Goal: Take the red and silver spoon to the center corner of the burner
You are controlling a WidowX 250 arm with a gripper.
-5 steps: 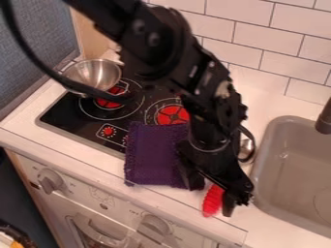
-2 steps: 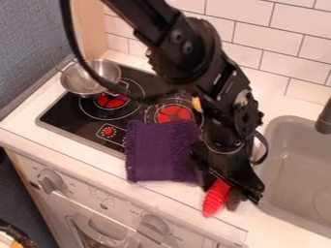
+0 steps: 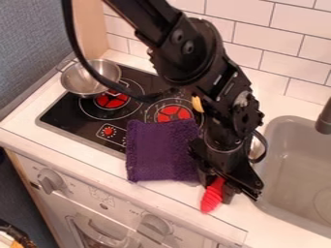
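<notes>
The black gripper hangs low over the front of the counter, between the purple cloth and the sink. At its lower left lies the red ribbed handle of the spoon, its upper part hidden by the gripper. A rounded silver piece, perhaps the spoon's bowl, shows beside the arm near the sink's left edge. The black stove top with red burners is to the left, and its nearest burner lies just behind the cloth.
A purple cloth overlaps the stove's front right part. A metal pan sits at the stove's back left. A yellow object is partly behind the arm. The grey sink borders the right side.
The arm has shifted right, with a slight move back left at the end. More of the red handle came into view, and its tip has moved a little up. The cloth's front edge shifted slightly back.
</notes>
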